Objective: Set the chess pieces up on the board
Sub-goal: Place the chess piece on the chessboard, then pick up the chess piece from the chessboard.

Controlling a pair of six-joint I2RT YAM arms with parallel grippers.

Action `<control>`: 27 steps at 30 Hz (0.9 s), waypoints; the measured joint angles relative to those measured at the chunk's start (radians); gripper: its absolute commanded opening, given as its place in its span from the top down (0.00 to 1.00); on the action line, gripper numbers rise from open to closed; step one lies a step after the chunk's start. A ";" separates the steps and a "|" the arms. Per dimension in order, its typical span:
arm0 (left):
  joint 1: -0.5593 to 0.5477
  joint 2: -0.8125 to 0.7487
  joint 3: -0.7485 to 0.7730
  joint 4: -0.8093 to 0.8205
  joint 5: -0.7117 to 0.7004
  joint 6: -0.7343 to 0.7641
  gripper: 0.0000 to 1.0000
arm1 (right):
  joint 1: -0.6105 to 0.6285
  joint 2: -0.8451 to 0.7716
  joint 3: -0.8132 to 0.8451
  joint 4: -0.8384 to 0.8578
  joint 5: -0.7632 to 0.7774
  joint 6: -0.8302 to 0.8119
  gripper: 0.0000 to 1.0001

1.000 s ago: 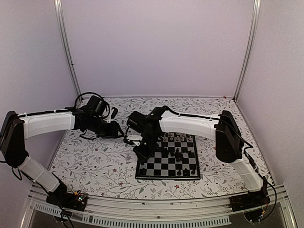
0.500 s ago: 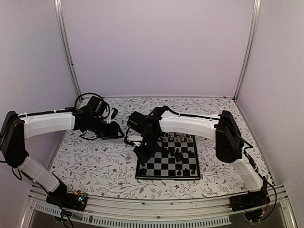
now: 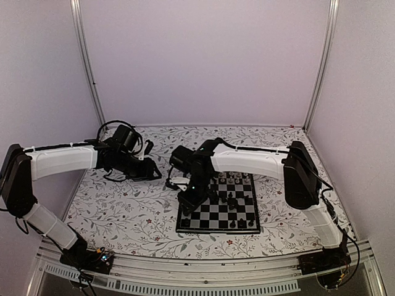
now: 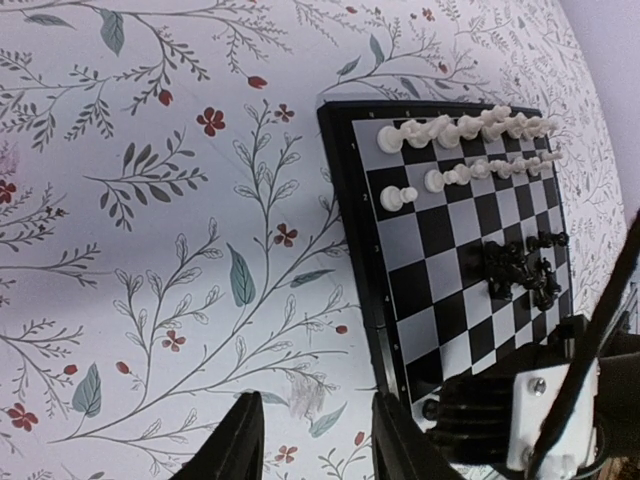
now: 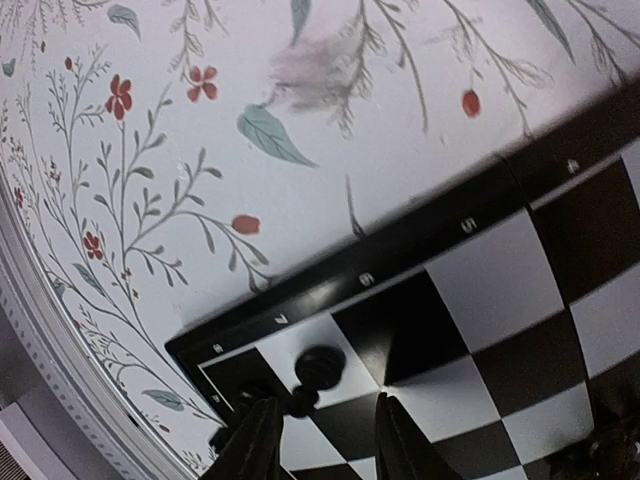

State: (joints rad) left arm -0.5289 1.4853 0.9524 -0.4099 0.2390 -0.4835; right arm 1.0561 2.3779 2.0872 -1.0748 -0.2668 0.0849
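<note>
Right wrist view: your right gripper (image 5: 322, 432) is spread, a black pawn (image 5: 318, 368) at 6 o'clock just by its tips. If you close off-centre, the pawn may tip over on the board (image 5: 420, 240).

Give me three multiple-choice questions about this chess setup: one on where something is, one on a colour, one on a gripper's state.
1. Where do the white pieces stand on the board?
A. in two rows at its far edge
B. clustered in its middle
C. along its near edge

2. What colour is the piece just ahead of the right gripper?
A. white
B. black
C. red

3. How is the left gripper?
A. shut on a pawn
B. resting on the board
C. open and empty above the floral cover

Answers:
1 A: the top view shows both white rows at the edge away from the arm bases.
2 B: the right wrist view shows a black piece there.
3 C: its fingers stand apart with only cover between them.
</note>
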 measured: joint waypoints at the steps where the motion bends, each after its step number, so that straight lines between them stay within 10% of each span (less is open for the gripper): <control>1: 0.000 0.000 0.000 0.000 0.000 0.000 0.61 | -0.008 -0.021 -0.037 0.006 0.002 0.006 0.66; 14: -0.053 0.110 0.116 0.061 0.078 0.023 0.62 | -0.291 -0.454 -0.544 0.117 0.182 0.094 0.66; 27: -0.230 0.305 0.352 0.019 0.082 0.110 0.61 | -0.316 -0.484 -0.640 0.187 0.203 0.076 0.66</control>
State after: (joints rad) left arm -0.7593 1.7905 1.3045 -0.3904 0.3206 -0.3733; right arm 0.7399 1.8935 1.4475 -0.8875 -0.0639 0.1604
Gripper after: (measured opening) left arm 0.383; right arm 0.344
